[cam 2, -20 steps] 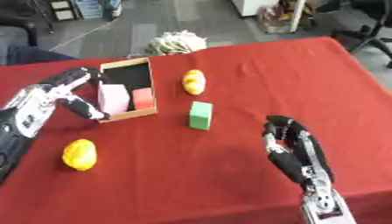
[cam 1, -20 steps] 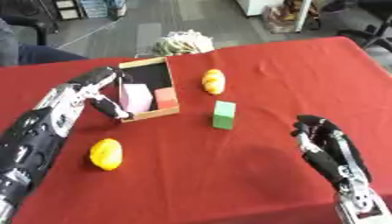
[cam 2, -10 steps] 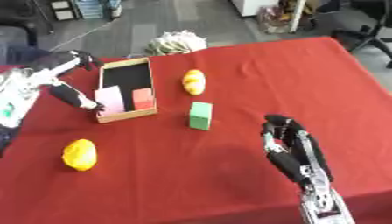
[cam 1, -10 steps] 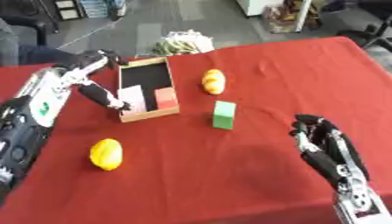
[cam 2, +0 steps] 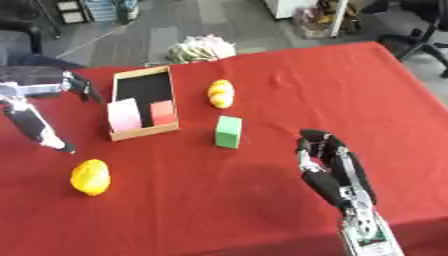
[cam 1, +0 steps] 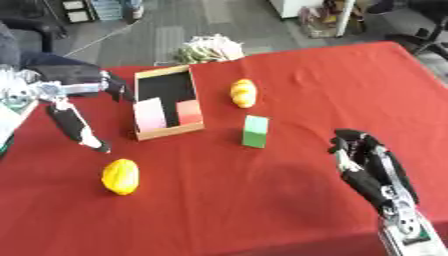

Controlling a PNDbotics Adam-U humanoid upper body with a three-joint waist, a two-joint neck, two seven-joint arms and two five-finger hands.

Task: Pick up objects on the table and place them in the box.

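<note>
Though near, lemon (cam 1: 120,176) below left hand (cam 1: 77,125)

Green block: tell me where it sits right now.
The green block stands on the red tablecloth near the middle, just right of the wooden box and below the yellow-orange fruit.

Matt red cloth covers the table (cam 1: 289,215). The box (cam 1: 166,102) has pale wooden walls and a dark matt floor. The green block (cam 1: 255,131) looks smooth and matt; the yellow fruit (cam 1: 120,176) has a slightly glossy skin.
</note>
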